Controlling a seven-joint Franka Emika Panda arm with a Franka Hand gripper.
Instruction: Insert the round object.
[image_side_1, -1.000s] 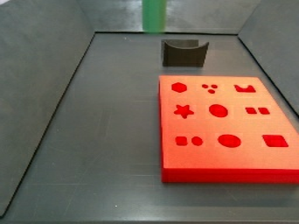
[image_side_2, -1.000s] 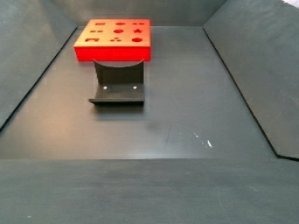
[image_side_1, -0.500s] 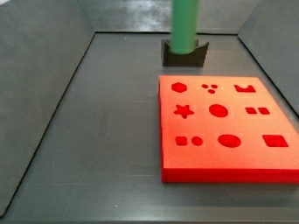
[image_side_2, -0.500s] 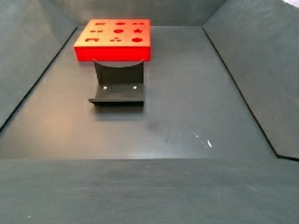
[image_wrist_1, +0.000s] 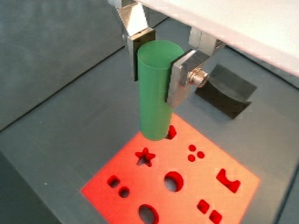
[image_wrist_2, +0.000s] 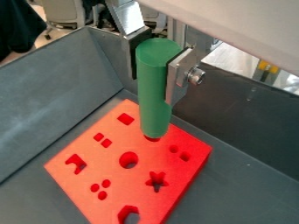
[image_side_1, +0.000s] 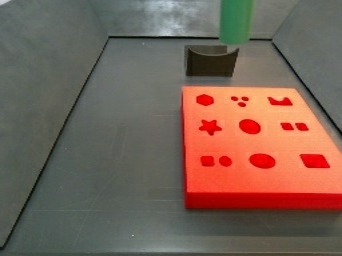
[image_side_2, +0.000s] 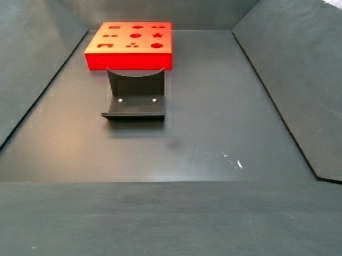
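My gripper (image_wrist_1: 162, 63) is shut on the round object, a long plain green peg (image_wrist_1: 155, 92), and holds it upright, well above the red board (image_wrist_1: 152, 179). The same hold shows in a wrist view (image_wrist_2: 156, 83), with the peg's lower end hanging over the red board (image_wrist_2: 105, 166). In a side view only the lower part of the green peg (image_side_1: 237, 20) shows at the top edge, above the fixture; the gripper itself is out of frame there. The red board (image_side_1: 257, 148) has several shaped holes, among them round ones (image_side_1: 250, 126). In a side view the board (image_side_2: 130, 46) lies at the far end; peg and gripper are out of view.
The dark fixture (image_side_1: 211, 60) stands on the floor just behind the red board, and it shows in a side view (image_side_2: 135, 98) in front of the board. Grey walls (image_side_1: 54, 70) enclose the dark floor (image_side_2: 174, 150).
In the side view the green peg has shifted right, from over the fixture's left part to its right part, and has risen a little. The board and fixture have not moved.
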